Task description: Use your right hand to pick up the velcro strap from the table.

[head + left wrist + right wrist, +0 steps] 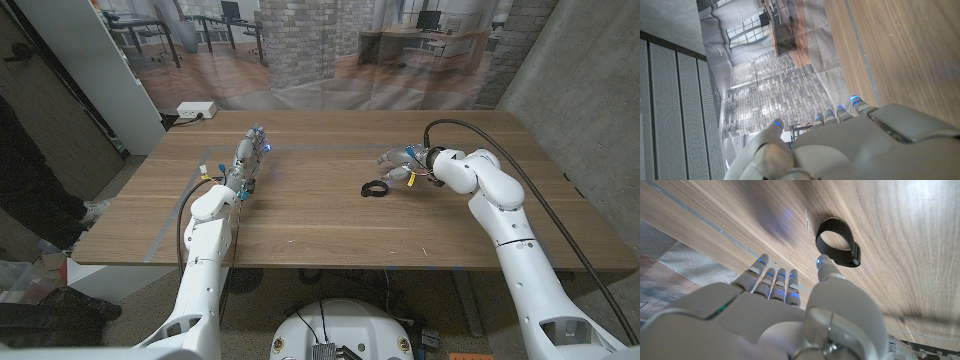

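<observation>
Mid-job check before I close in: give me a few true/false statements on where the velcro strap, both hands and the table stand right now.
1. The velcro strap lies on the wooden table, curled into a loop. True.
2. The right hand already grips the strap. False: its fingers are spread and the strap lies apart from them, untouched.
3. The left hand holds nothing. True.
4. The strap lies beside the left hand. False: it lies close to the right hand.
5. A white power strip sits at the table's far left corner. True.
</observation>
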{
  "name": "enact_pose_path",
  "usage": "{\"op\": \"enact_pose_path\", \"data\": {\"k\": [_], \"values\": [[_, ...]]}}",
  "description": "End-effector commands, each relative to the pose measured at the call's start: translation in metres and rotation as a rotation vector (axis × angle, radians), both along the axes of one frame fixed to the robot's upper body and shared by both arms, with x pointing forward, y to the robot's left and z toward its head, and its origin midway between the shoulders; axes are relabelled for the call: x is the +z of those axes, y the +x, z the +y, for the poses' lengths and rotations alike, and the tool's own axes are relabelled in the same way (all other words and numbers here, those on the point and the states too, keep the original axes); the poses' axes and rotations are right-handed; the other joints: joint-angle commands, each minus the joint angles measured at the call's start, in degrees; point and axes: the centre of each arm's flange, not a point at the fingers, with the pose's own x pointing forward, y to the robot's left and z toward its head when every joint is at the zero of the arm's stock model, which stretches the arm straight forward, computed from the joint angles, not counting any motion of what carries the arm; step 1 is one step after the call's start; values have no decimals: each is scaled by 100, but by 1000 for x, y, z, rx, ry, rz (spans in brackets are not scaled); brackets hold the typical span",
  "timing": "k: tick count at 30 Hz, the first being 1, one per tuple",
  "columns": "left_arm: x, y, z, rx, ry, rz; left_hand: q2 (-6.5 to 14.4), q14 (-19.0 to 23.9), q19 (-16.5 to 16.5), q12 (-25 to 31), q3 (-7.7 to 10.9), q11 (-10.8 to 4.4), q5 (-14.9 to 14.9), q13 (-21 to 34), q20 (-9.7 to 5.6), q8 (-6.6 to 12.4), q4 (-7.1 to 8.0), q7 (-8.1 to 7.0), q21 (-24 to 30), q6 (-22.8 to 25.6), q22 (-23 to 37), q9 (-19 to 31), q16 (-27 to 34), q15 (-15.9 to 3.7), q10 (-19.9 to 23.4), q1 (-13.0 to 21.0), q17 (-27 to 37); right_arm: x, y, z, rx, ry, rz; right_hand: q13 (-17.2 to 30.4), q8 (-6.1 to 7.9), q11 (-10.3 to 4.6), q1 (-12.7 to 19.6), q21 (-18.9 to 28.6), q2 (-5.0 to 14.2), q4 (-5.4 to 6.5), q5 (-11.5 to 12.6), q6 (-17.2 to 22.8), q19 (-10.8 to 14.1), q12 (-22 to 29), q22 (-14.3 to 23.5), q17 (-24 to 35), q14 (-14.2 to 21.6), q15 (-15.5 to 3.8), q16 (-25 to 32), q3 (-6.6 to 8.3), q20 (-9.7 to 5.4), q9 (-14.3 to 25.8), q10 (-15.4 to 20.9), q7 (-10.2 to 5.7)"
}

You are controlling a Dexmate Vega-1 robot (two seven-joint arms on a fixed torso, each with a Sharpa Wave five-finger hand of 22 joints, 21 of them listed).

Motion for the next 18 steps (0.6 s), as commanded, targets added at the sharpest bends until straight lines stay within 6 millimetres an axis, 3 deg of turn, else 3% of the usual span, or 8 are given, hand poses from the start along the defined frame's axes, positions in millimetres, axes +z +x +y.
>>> {"op": "enact_pose_path", "data": {"k": [1, 18], "values": [[0, 3, 1, 2, 2, 7, 483, -886, -136, -15, -18, 4, 34, 10, -7, -9, -8, -31, -34, -181, 13, 32, -19, -68, -231, 23, 19, -4, 6, 1, -3, 0, 17, 13, 30, -7, 18, 25, -33, 8, -23, 55, 60, 20, 15, 15, 63, -16, 25, -44, -143, 27, 73, -9], [0, 4, 0, 3, 5, 11, 485, -891, -153, -18, -28, -8, 37, 10, -7, -11, -7, -23, -52, -182, 14, 32, -20, -65, -236, 23, 19, -11, 7, 3, 6, 4, 39, 16, 17, 10, 49, 20, -67, 24, -16, 70, 70, 14, 15, 17, 74, -8, 21, -82, -142, 30, 103, -5]]}}
